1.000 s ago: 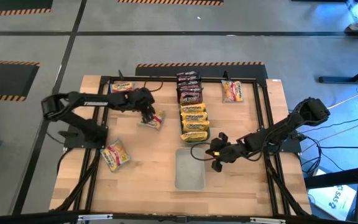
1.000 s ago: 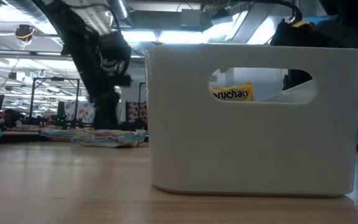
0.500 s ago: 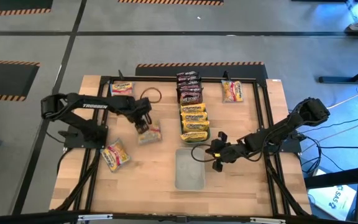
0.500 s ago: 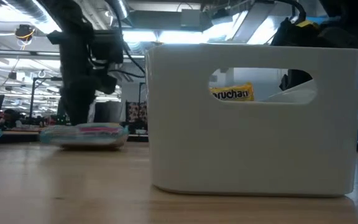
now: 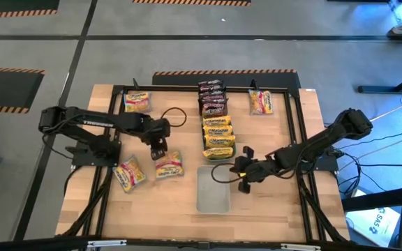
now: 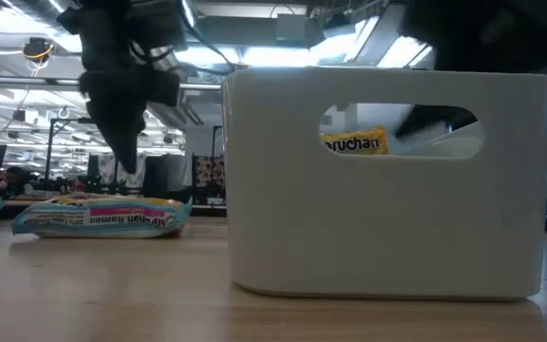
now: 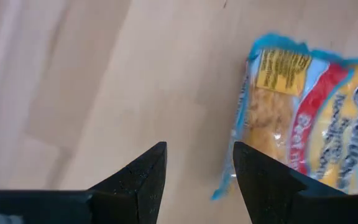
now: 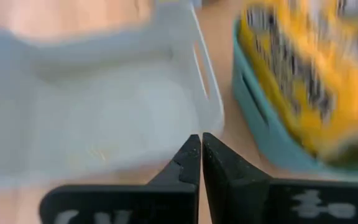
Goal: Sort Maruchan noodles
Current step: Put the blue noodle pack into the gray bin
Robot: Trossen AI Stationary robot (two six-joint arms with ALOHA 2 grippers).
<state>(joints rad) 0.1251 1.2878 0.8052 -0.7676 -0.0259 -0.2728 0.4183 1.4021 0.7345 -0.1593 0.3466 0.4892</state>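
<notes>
My left gripper point(image 5: 158, 148) point(image 7: 196, 177) is open and hovers over bare wood beside a pale pink-yellow noodle packet point(image 5: 168, 165) point(image 7: 300, 127) that lies flat on the table point(image 6: 98, 216); in the low view the left gripper point(image 6: 122, 142) hangs above it. A like packet point(image 5: 129, 173) lies to its left, and two more point(image 5: 137, 102) point(image 5: 259, 102) lie near the far edge. Dark red-brown packets point(image 5: 213, 97) and yellow packets point(image 5: 218, 137) fill two trays. My right gripper point(image 5: 243, 171) point(image 8: 201, 155) is shut, next to the clear tray point(image 5: 213, 188).
The clear tray point(image 6: 387, 180) fills the low view's front; a yellow packet point(image 6: 354, 142) shows through its handle slot. The teal tray point(image 8: 260, 124) stands beside the clear tray point(image 8: 104, 106). A black frame point(image 5: 295, 139) borders the table. Bare wood lies near the front edge.
My left gripper has moved toward the table's near edge, pushing the pale pink-yellow packet with it. The packet now lies flat on the table nearer the front, beside the other loose packet.
</notes>
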